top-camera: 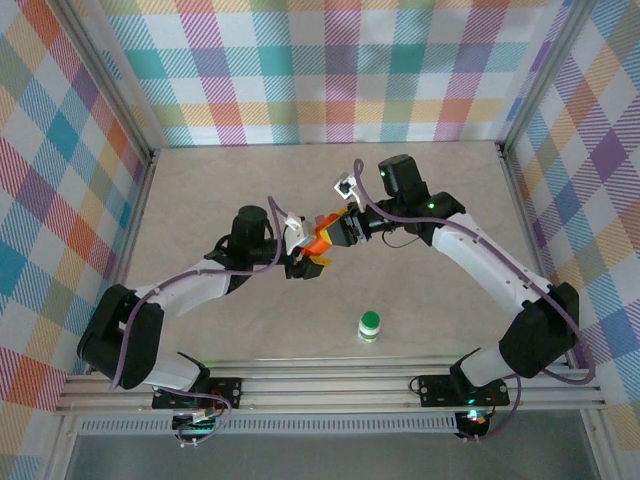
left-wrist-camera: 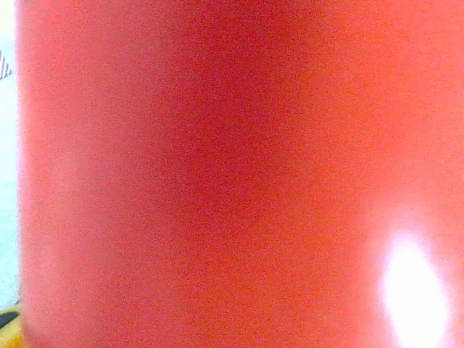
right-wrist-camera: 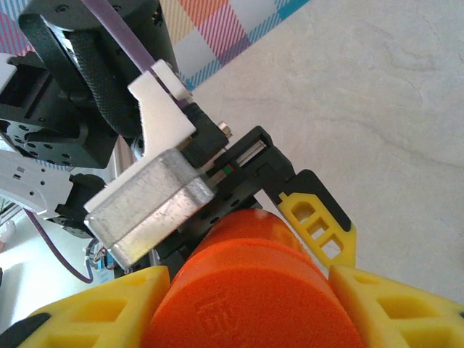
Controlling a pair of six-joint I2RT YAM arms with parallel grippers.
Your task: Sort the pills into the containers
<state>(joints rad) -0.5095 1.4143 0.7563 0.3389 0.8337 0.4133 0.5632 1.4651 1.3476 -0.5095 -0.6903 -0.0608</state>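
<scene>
Plaid walls ring the beige surface (top-camera: 450,200). Your left end effector (top-camera: 306,262) is closing on the orange pill bottle (top-camera: 320,240); your right end effector (top-camera: 340,228) clamps its cap (right-wrist-camera: 246,312). Twist unevenly and it may slip, spilling pills toward the green-capped bottle (top-camera: 370,325) nearby.

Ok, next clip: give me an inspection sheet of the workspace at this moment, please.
Surface: beige stone-look table, bare where it shows.
Job's things: orange bottle held up between both arms; small white bottle with green cap upright near the front edge. Loose pills: nothing seen.
Clutter: nothing seen.
Grippers: left gripper closing on the orange bottle's body; right gripper has yellow fingers clamped on either side of its cap.
Cables: purple cables run along both arms, clear of the bottles.
Surroundings: plaid walls on three sides; metal rail at the near edge.
</scene>
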